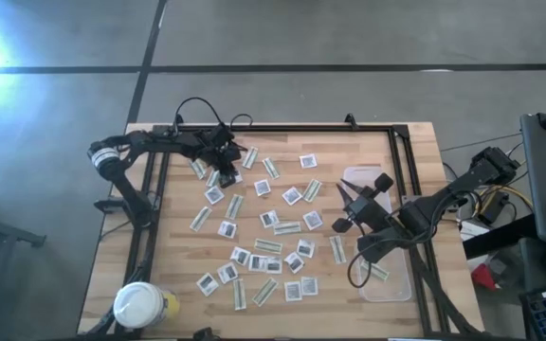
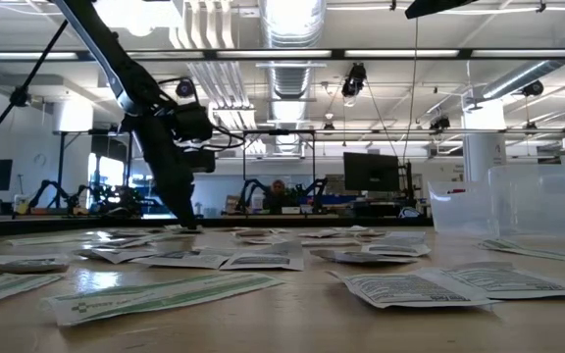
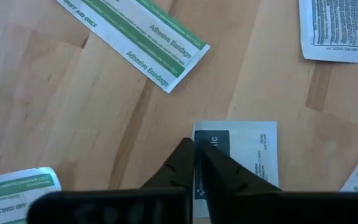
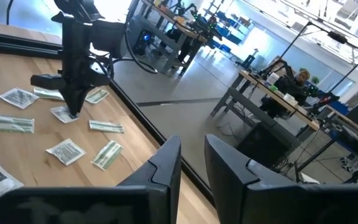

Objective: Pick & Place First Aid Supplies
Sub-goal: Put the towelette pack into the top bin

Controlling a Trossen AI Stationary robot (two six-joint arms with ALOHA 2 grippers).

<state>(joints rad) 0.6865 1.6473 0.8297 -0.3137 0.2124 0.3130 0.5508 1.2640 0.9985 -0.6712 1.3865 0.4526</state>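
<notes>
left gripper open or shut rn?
Shut. The left gripper has its fingertips pressed together on a square white packet lying flat on the table.

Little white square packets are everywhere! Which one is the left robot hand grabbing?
The white square packet with a dark label, under the left gripper. Its closed fingertips pinch that packet's edge; all the other packets lie untouched, like the green-striped bandage strip nearby.

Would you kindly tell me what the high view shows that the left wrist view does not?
Only the high view shows the right pincer open above the clear tub, the white-lidded jar, and the packets' whole spread. Only the left wrist view shows the "Adhesive Bandage" print on a green strip and the left pincer shut on a square white packet. Both show the wooden table strewn with packets.
</notes>
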